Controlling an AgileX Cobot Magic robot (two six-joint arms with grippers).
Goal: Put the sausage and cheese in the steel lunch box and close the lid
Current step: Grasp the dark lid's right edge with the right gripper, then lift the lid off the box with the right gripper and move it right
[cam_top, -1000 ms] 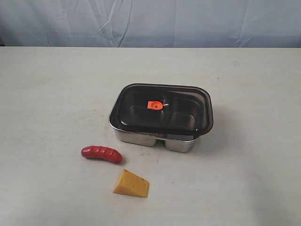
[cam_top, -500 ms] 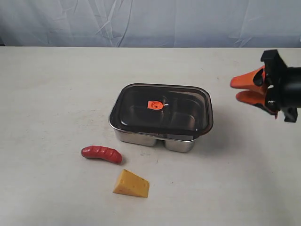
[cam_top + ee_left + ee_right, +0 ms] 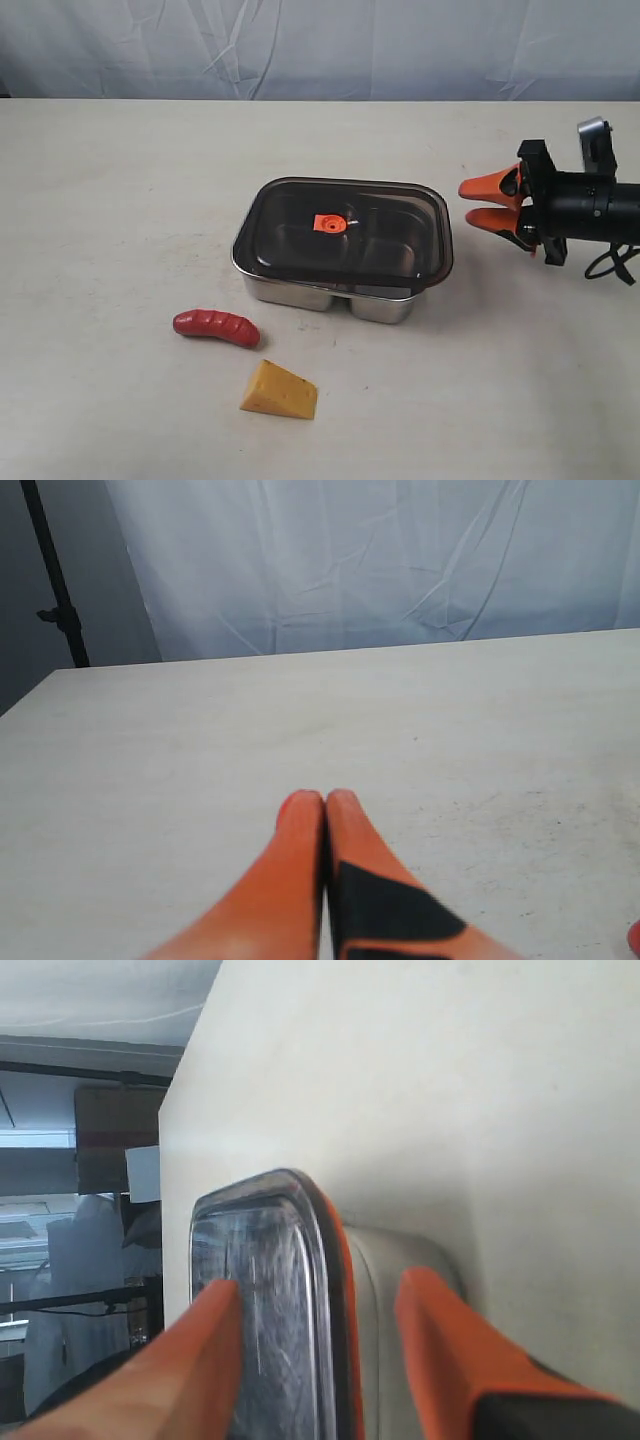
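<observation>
Right gripper [image 3: 468,200], jaws spread, lines up beside the lid [image 3: 345,232] covering the steel lunch box [image 3: 330,298], probably to remove it; left gripper [image 3: 326,802] clenched, empty.

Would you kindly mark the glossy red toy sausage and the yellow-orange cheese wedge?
Glossy red toy sausage [image 3: 216,327]: exterior view, ridged middle.
Yellow-orange cheese wedge [image 3: 279,392]: exterior view, centre of the wedge.

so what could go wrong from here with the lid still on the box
1. The open right gripper is lined up with the thin glossy edge of the lid; a shallow pinch might slip off.
2. The lid sits on the steel lunch box; lifting may drag the box along, possibly toward the sausage and cheese lying in front.
</observation>
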